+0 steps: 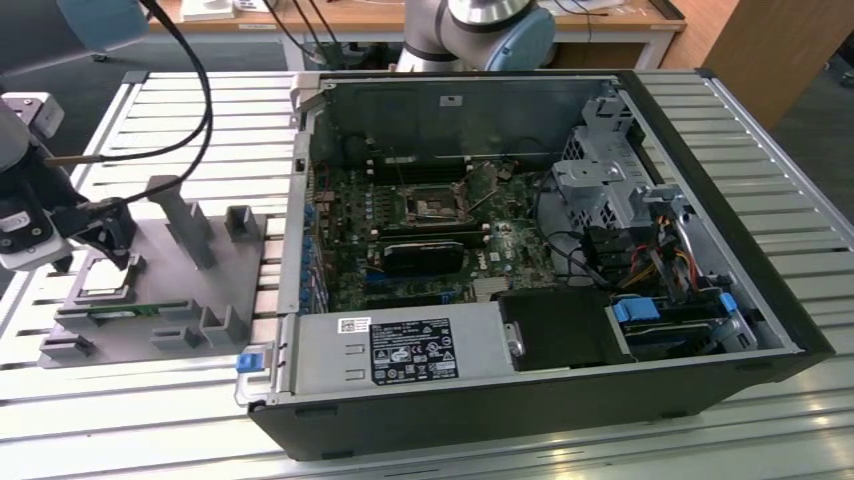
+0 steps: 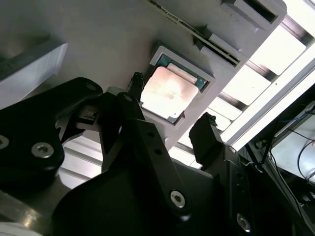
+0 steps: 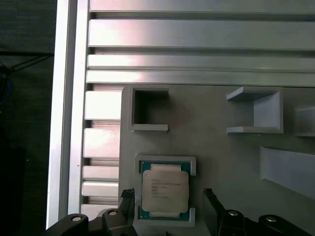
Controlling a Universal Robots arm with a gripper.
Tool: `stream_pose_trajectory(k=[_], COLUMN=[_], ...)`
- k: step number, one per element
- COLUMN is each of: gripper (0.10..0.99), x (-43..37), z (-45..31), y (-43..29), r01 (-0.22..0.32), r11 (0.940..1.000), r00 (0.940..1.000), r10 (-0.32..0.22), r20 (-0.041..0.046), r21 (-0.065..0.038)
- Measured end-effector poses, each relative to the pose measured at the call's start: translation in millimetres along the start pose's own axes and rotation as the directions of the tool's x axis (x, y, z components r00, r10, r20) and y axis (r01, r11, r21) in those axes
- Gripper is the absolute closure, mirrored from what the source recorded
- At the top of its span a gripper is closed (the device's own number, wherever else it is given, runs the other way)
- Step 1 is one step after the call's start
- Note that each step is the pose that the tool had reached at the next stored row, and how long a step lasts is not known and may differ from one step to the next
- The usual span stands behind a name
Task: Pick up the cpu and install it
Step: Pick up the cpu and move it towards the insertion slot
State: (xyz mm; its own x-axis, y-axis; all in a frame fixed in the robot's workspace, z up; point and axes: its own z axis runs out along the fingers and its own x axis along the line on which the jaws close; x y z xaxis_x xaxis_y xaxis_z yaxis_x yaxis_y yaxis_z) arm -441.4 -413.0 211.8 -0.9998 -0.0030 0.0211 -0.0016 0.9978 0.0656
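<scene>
cpu [image 3: 165,191] in fixture [image 3: 211,152] on slatted table [image 3: 197,34]

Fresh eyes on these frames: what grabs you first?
The open computer case dominates the exterior view, its motherboard laid bare. At that view's left sits a grey fixture. In the first wrist view the shiny cpu lies in a pocket of that fixture, with the open claw poised either side of it, not touching.

Ext. prob. high; wrist views near cpu [image 3: 165,191]
</scene>
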Motion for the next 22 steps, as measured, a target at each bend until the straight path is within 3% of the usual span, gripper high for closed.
stream_pose_trajectory(k=[22], gripper=[0.427], x=[3.4], z=[24.0], y=[-1.2], r01=[0.001], r11=[1.0], r00=[1.0], r10=[-0.001], r20=[0.0003], r21=[0.0])
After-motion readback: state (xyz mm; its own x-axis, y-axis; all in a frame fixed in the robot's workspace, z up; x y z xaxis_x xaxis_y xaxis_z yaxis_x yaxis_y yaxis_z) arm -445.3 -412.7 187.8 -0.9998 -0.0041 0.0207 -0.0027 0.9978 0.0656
